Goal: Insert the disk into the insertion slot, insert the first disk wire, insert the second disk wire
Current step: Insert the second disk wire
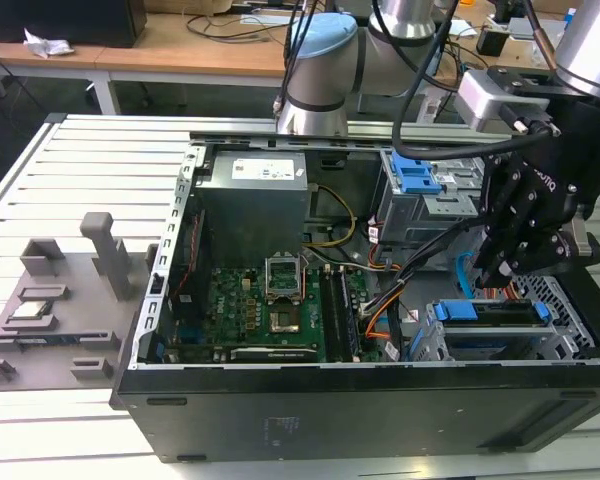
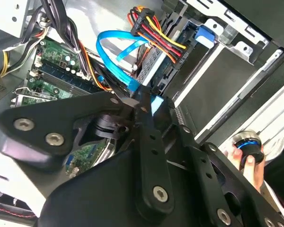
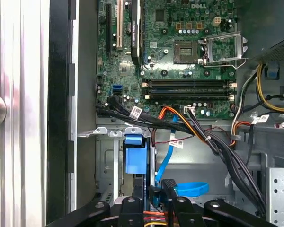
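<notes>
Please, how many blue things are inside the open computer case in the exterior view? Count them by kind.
Blue disk caddy: 1
Blue clips on the tall cage: 2
Blue flat cable: 1
Total: 4

exterior view high, angled down, both wrist views close above motherboard (image 3: 180,52)

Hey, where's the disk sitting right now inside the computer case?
In the exterior view the disk sits in the insertion slot at the case's front corner on the exterior view's right, just below the gripper and right of the motherboard.
</notes>
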Tool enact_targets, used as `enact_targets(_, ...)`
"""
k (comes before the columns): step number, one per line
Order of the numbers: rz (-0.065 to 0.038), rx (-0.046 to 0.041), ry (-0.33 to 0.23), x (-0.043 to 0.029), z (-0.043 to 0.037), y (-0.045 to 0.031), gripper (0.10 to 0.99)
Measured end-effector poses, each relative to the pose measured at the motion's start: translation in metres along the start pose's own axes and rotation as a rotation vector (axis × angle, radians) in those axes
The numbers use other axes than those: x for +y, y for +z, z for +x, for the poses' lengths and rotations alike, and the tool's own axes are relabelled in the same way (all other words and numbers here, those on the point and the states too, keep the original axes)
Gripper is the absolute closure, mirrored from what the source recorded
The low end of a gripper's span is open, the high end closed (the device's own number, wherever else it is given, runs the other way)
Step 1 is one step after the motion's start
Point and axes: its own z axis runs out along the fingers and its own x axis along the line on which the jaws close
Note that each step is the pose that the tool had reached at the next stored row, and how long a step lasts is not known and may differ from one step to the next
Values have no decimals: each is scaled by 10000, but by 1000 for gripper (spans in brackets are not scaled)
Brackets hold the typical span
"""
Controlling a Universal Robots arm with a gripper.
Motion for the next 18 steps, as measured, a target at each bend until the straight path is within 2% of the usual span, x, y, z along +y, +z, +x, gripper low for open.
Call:
enact_targets(1, 0, 5, 0, 0, 0, 0, 800)
enact_targets(3, 0, 17, 1, 0, 0, 0, 925)
enact_targets(6, 0, 33, 1, 0, 2, 0, 925)
enact_targets(7, 0, 38, 2, 0, 28, 2, 925)
enact_targets(10, -1, 99, 2, -19, 51, 30, 925)
enact_targets(12, -21, 101, 1, -83, 46, 100, 925)
enact_targets(18, -23, 103, 1, -144, 40, 192, 925)
